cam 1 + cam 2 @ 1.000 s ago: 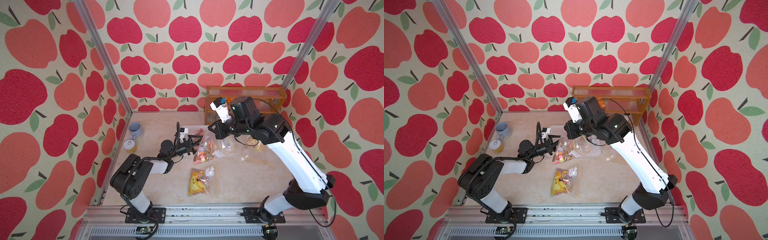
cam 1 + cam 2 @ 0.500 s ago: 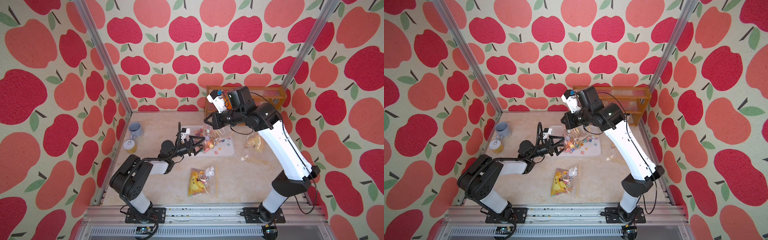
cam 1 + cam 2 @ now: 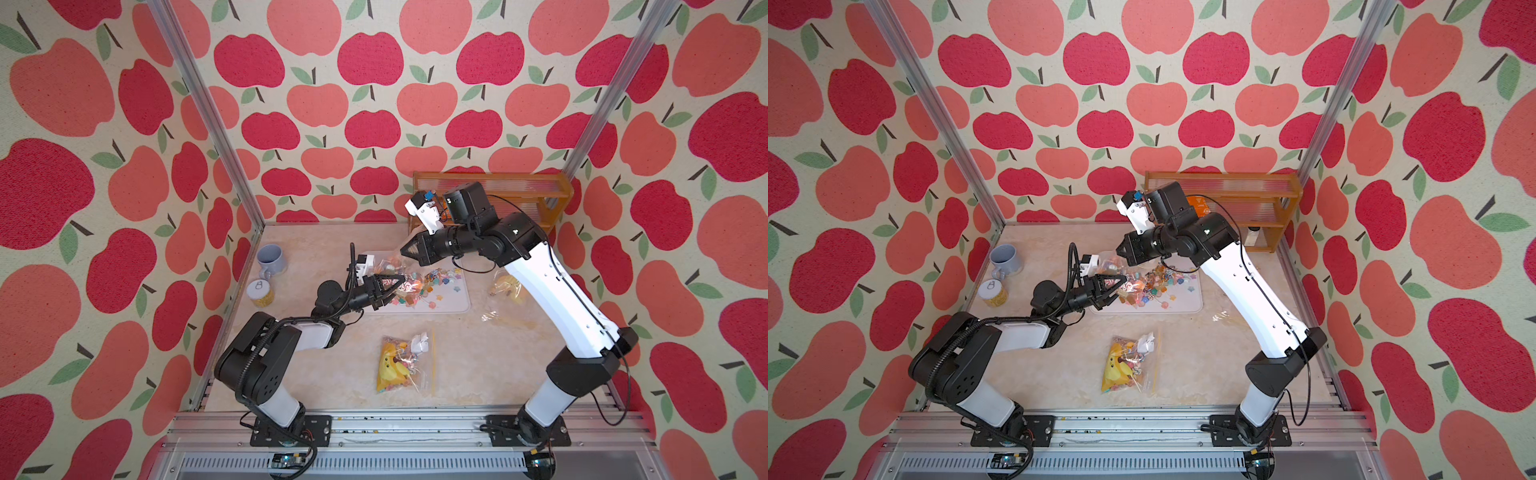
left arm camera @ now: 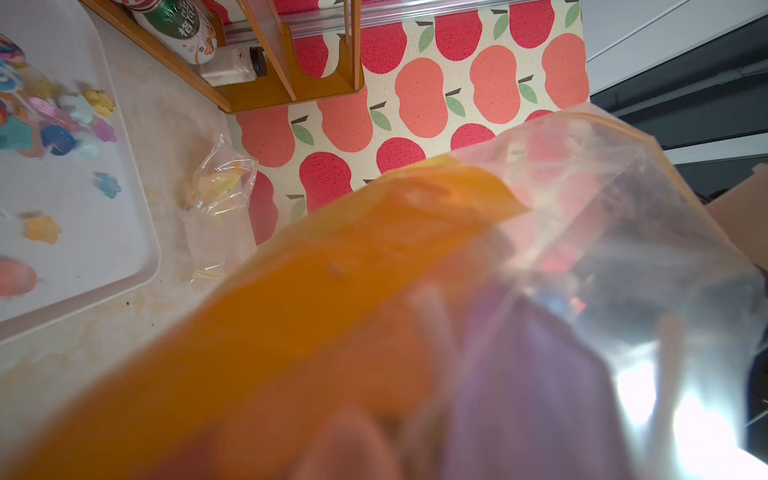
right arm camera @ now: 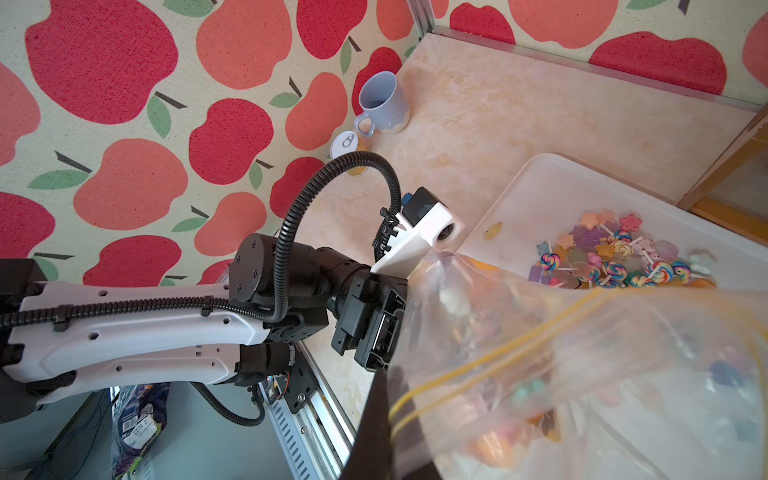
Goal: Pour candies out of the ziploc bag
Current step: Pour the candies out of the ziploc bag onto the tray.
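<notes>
Left end effector seen against crinkled clear ziploc bag over tray's left edge; grip can't be told. Glossy multicoloured candies, stars and swirl lollipops, heaped on smooth white tray. Bag clamped by right end effector.

In both top views the left arm is stretching from its base at the lower left of the frame toward the centre, with its forearm lying low and nearly level. The left gripper is pointing right. Its jaws are forming a narrow wedge about the ziploc bag, and it is unclear whether they are clamping it. The right arm is standing up from the lower right and leaning up and left, its elbow bending high at centre right. The right gripper is pointing left, just above the left one, and is pinching the bag's film between closed jaws.
</notes>
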Tool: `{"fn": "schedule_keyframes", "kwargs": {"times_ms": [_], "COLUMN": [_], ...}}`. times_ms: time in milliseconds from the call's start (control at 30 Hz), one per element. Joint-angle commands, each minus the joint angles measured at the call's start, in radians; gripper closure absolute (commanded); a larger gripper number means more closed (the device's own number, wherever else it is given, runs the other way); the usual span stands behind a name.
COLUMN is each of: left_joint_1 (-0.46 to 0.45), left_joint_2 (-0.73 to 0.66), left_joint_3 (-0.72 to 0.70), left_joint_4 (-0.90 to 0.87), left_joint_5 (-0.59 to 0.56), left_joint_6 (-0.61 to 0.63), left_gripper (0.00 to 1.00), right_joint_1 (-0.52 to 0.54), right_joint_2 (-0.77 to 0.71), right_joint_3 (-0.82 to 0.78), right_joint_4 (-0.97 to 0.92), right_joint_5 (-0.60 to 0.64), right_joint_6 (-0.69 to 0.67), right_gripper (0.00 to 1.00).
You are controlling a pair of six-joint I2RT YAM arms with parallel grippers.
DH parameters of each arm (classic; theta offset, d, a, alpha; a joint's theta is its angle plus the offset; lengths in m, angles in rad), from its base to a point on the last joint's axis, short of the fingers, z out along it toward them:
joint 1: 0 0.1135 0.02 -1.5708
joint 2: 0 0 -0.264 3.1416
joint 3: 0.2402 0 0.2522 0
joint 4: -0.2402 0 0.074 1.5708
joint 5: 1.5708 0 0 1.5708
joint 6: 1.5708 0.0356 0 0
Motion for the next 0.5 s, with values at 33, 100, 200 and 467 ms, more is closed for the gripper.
{"fn": "schedule_keyframes", "kwargs": {"times_ms": [33,100,200,467], "left_joint_1": [0.012,0.013,0.013,0.078], "left_joint_2": [-0.031,-0.028,-0.01,0.004], "left_joint_3": [-0.01,-0.004,0.005,0.043], "left_joint_4": [0.05,0.05,0.042,-0.189], "left_joint_5": [-0.013,-0.004,0.007,0.088], "left_joint_6": [0.013,0.008,0.0,0.088], "left_gripper": [0.69,0.72,0.77,0.92], "right_joint_1": [-0.018,-0.024,-0.042,-0.115], "right_joint_2": [-0.06,-0.061,-0.061,-0.055], "right_joint_3": [-0.018,-0.016,-0.015,-0.141], "right_joint_4": [0.089,0.087,0.084,0.117], "right_joint_5": [-0.038,-0.037,-0.028,-0.021], "right_joint_6": [0.017,0.015,0.008,-0.023], "right_gripper": [1.0,1.0,1.0,1.0]}}
